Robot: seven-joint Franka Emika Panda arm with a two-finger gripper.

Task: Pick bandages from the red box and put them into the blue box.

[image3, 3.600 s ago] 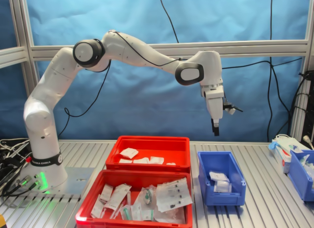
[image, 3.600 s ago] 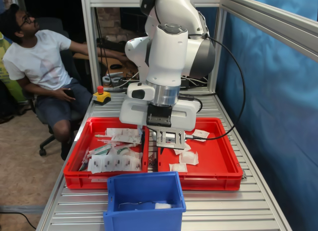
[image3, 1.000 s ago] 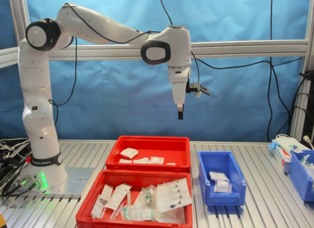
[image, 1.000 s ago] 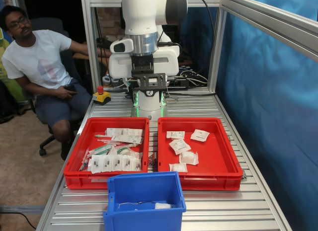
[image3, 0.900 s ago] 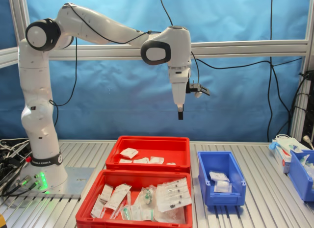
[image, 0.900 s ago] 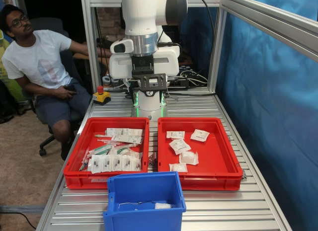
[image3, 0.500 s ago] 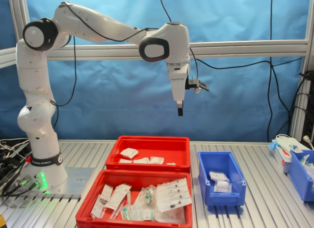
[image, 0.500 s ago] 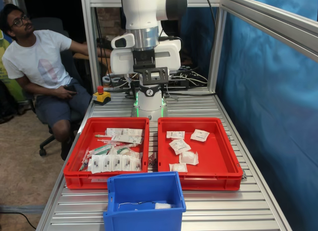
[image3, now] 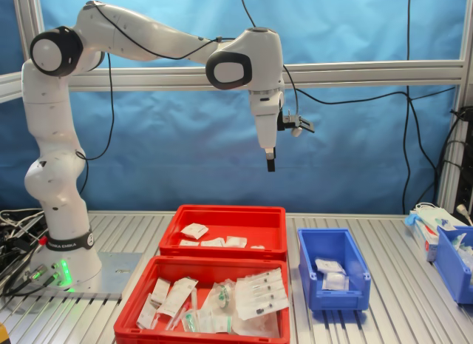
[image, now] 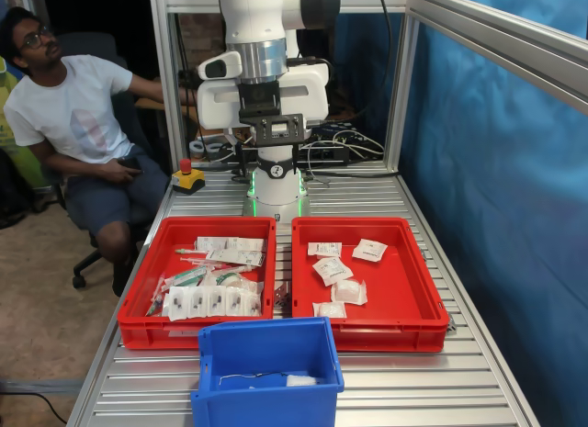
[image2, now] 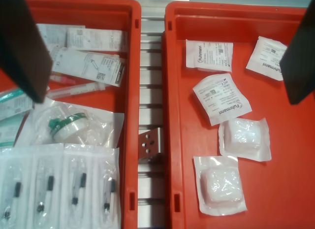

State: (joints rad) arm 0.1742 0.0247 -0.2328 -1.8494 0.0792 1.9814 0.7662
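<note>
The red box (image: 406,297) holds several bandages (image: 332,270), white squarish packets; it is the back tray in the second exterior view (image3: 229,214). The wrist view shows the bandages (image2: 221,98) spread on the red box floor (image2: 290,189). The blue box (image: 266,401) stands in front of the trays and holds a few white packets (image3: 329,274). My gripper (image3: 270,165) hangs high above the trays, near the gap between them. In the wrist view the gripper (image2: 167,97) has its dark fingers (image2: 24,47) wide apart, with nothing between them.
A second red tray (image: 136,309) crowded with syringes and wrappers (image2: 83,66) sits beside the red box. A seated person (image: 64,106) is beside the table, and a red stop button (image: 187,174) is on it. Another blue bin (image3: 452,262) stands at the second exterior view's right.
The arm has swung from above the blue box back over the red trays. In the last second the gripper has risen a little and stayed open.
</note>
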